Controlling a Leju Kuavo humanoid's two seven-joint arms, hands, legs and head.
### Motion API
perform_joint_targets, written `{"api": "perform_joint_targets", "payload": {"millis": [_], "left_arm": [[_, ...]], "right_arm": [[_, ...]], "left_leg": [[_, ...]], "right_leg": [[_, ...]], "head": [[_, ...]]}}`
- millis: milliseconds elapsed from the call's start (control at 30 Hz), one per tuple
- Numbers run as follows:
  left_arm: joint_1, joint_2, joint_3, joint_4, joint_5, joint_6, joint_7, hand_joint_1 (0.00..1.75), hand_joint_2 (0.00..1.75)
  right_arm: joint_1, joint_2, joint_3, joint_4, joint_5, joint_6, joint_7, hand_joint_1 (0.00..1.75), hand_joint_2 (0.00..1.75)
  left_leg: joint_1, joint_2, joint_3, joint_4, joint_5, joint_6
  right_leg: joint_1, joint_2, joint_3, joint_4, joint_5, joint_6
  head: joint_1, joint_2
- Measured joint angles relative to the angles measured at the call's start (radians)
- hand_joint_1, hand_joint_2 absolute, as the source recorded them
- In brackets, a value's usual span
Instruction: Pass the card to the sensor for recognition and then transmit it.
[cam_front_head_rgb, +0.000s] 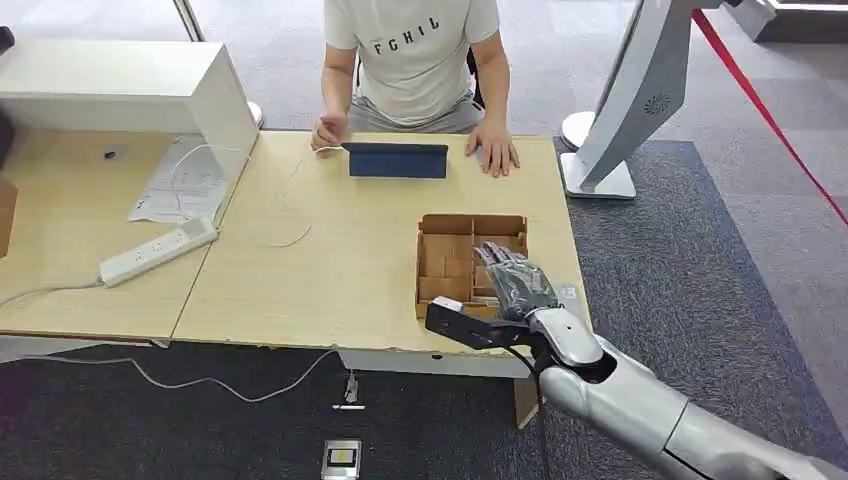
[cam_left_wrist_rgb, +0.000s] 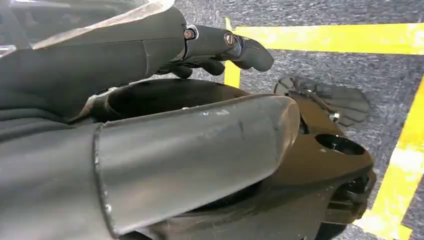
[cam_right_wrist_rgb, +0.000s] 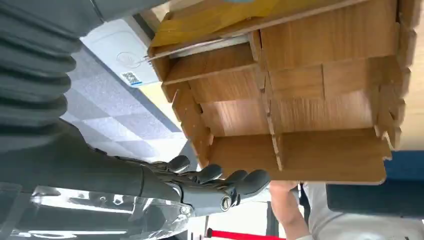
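Dark fingers of the robot's right hand reach over the near right part of a wooden divided box on the pale desk; in the right wrist view the fingertips are open side by side, and nothing can be seen between them. Whether they touch the box cannot be told. A white card with a small printed code lies just beside the box on its right side, on the desk's edge. The left hand hangs over grey carpet marked with yellow tape, its fingers open and holding nothing. Across the desk a dark blue tablet-like device stands upright between the hands of a seated person, whose white T-shirt reads "FGHIL". To the left lie a white power strip and a sheet of paper, near a white cabinet. A white stand rises beyond the desk's right end.
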Motion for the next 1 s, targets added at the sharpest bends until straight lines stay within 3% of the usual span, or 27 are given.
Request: {"api": "perform_joint_targets", "payload": {"millis": [267, 433, 700, 1000], "left_arm": [[0.002, 0.000, 0.010, 0.000, -0.002, 0.000, 0.019, 0.00, 0.00], [0.002, 0.000, 0.011, 0.000, -0.002, 0.013, 0.024, 0.00, 0.00], [0.003, 0.000, 0.014, -0.008, -0.001, 0.074, 0.034, 0.00, 0.00], [0.005, 0.000, 0.018, -0.014, -0.001, 0.107, 0.021, 0.00, 0.00]], "right_arm": [[-0.001, -0.072, -0.004, -0.183, -0.005, 0.011, 0.021, 0.00, 0.00], [0.013, -0.107, -0.008, -0.266, 0.014, -0.037, 0.030, 0.00, 0.00], [0.139, -0.142, -0.052, -0.352, 0.083, -0.161, 0.084, 0.00, 0.00], [0.248, -0.155, -0.105, -0.372, 0.114, -0.176, 0.097, 0.00, 0.00]], "left_leg": [[0.000, 0.000, 0.000, 0.000, 0.000, 0.000], [0.000, 0.000, 0.001, 0.000, 0.000, 0.000], [0.000, 0.000, 0.000, 0.000, 0.000, 0.000], [0.000, 0.000, 0.001, 0.000, 0.000, 0.000]], "right_leg": [[0.000, 0.000, 0.000, 0.000, 0.000, 0.000], [0.000, 0.000, 0.000, 0.000, 0.000, 0.000], [0.000, 0.000, 0.000, 0.000, 0.000, 0.000], [0.000, 0.000, 0.001, 0.000, 0.000, -0.001]], "head": [[0.000, 0.000], [0.000, 0.000], [0.000, 0.000], [0.000, 0.000]]}}
